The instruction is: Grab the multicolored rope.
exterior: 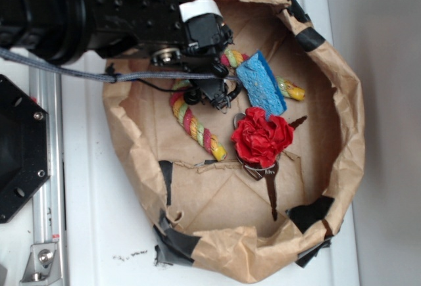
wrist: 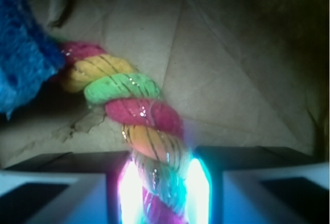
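Observation:
The multicolored rope [exterior: 195, 128] lies curved on the floor of a brown paper-lined basket, a twisted cord of pink, yellow and green strands with yellow tips. Its middle is hidden under my arm in the exterior view. In the wrist view the rope [wrist: 135, 112] runs from the sponge down between my fingers. My gripper [wrist: 164, 193] is shut on the rope, with both glowing pads pressed against its sides. From outside, the gripper [exterior: 214, 89] sits low over the rope's bend.
A blue sponge [exterior: 261, 83] lies across the rope's far part. A red fabric flower [exterior: 262, 136] with keys rests beside it. Crumpled paper walls [exterior: 348, 121] with black tape ring the space. A black plate [exterior: 20, 148] is at left.

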`<state>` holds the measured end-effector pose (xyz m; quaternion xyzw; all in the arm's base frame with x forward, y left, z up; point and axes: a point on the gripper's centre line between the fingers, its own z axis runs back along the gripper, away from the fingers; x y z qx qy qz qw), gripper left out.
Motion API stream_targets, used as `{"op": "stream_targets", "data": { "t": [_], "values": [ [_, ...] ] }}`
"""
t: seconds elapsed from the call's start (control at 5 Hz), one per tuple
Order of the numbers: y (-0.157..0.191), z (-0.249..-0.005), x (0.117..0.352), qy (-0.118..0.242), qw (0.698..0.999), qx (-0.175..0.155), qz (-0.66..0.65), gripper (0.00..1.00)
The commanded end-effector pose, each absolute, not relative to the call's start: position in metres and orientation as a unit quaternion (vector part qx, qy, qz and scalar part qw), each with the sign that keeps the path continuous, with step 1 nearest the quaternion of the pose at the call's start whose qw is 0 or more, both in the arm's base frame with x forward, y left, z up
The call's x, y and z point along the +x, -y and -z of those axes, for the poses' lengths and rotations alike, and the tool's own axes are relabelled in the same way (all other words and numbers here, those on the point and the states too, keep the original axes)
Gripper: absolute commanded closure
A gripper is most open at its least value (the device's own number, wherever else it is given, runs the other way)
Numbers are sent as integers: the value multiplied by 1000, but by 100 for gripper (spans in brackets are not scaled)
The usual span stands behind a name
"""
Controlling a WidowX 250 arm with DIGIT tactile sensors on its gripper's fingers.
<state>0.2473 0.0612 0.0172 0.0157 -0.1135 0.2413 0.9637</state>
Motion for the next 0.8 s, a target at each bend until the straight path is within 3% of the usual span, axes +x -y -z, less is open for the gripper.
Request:
{"op": "stream_targets", "data": {
  "t": [0.0, 0.2, 0.4, 0.6],
  "values": [
    [-4, -131, 265, 196, 978, -57, -55, 100],
    [14, -173, 278, 181, 981, -57, -28, 100],
    [22, -172, 294, 153, 987, -44, -39, 100],
    [16, -163, 294, 122, 991, -10, -53, 100]
  ]
}}
